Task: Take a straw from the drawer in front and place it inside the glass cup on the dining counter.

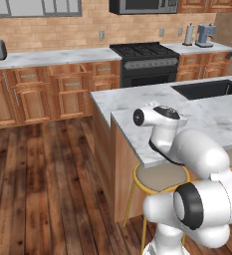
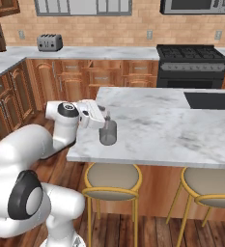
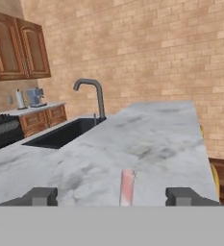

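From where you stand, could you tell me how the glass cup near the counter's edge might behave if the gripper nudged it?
The glass cup looks small and thin-walled, so probably light enough to slide on the smooth marble dining counter. It stands near the overhanging edge, so a push that way could drop it. Upright and straight-sided, it might tip if struck near the rim by the gripper.

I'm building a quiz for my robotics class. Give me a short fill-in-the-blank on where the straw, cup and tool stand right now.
1. The straw stands between the tool's two ___ tips.
2. The cup rests on the counter, near its ___.
3. The tool's jaws are ___.
4. Under the counter stand ___.

Missing: finger; edge; open; stools
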You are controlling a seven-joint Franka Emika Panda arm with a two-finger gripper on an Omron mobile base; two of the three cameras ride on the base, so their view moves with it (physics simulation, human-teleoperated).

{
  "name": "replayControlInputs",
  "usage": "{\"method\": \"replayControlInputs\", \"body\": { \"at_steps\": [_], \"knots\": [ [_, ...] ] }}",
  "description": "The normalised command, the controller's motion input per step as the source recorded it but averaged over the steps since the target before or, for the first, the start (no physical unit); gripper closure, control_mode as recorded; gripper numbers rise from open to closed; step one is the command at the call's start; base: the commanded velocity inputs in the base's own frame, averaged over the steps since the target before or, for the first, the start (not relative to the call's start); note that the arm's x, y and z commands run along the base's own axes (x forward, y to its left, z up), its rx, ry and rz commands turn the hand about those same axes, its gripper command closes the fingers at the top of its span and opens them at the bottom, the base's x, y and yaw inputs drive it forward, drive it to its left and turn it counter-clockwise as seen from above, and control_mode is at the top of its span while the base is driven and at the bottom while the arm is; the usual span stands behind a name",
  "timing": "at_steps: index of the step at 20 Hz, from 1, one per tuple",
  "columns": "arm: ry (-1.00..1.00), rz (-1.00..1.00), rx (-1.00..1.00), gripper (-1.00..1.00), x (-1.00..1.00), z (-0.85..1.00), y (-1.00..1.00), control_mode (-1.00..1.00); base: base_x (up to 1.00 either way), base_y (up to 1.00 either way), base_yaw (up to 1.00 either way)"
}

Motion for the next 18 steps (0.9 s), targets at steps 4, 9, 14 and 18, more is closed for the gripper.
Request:
{"method": "replayControlInputs", "body": {
  "at_steps": [4, 9, 14, 18],
  "knots": [
    [0.0, -0.03, 0.0, -1.0, 0.0, 0.22, 0.0, -1.0, 0.0, 0.0, 0.0],
    [0.0, -0.04, 0.0, -1.0, 0.0, 0.51, 0.0, -1.0, 0.0, 0.0, 0.0],
    [0.0, -0.07, 0.0, -1.0, 0.0, 0.7, 0.0, -1.0, 0.0, 0.0, 0.0],
    [0.0, -0.07, 0.0, -1.0, -0.02, 0.67, 0.0, -1.0, 0.0, 0.0, 0.0]
  ]
}}
